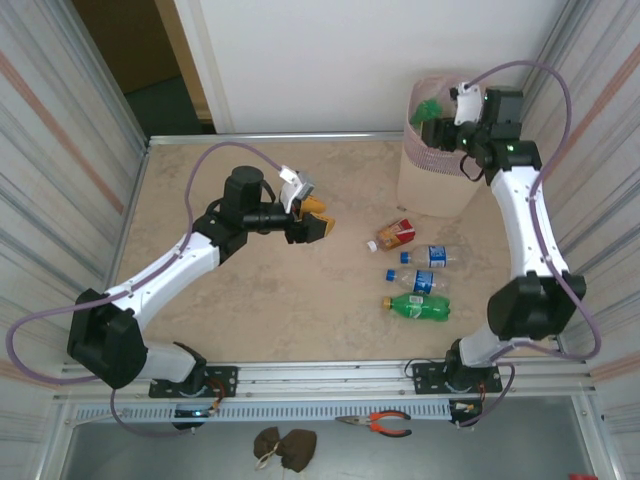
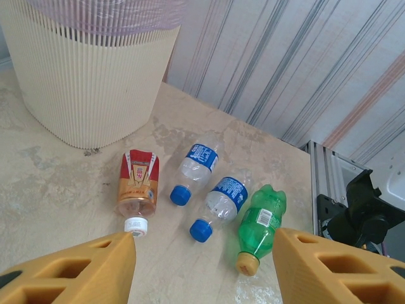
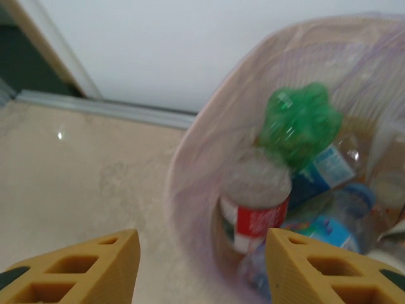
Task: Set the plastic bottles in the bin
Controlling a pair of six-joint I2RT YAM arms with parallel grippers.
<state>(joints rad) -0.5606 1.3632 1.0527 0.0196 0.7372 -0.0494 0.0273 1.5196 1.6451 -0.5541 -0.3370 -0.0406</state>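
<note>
Four plastic bottles lie on the table right of centre: a red-labelled one (image 1: 395,235), two clear blue-labelled ones (image 1: 432,256) (image 1: 415,280) and a green one (image 1: 415,307). My left gripper (image 1: 315,225) hovers open to their left, nothing between its fingers. From the left wrist I see the same row: red (image 2: 136,183), blue (image 2: 197,168), blue (image 2: 221,199), green (image 2: 259,225), beyond my left gripper (image 2: 205,266). My right gripper (image 3: 202,266) stands open over the pink bin (image 3: 183,171), where a blurred red-labelled bottle (image 3: 256,202) and a green bottle (image 3: 297,123) lie among others.
The bin (image 1: 430,185) stands at the back right corner, close to the striped side wall. Its ribbed wall (image 2: 95,82) is just behind the lying bottles. Orange-handled pliers (image 1: 385,423) lie below the table's front rail. The table's left half is bare.
</note>
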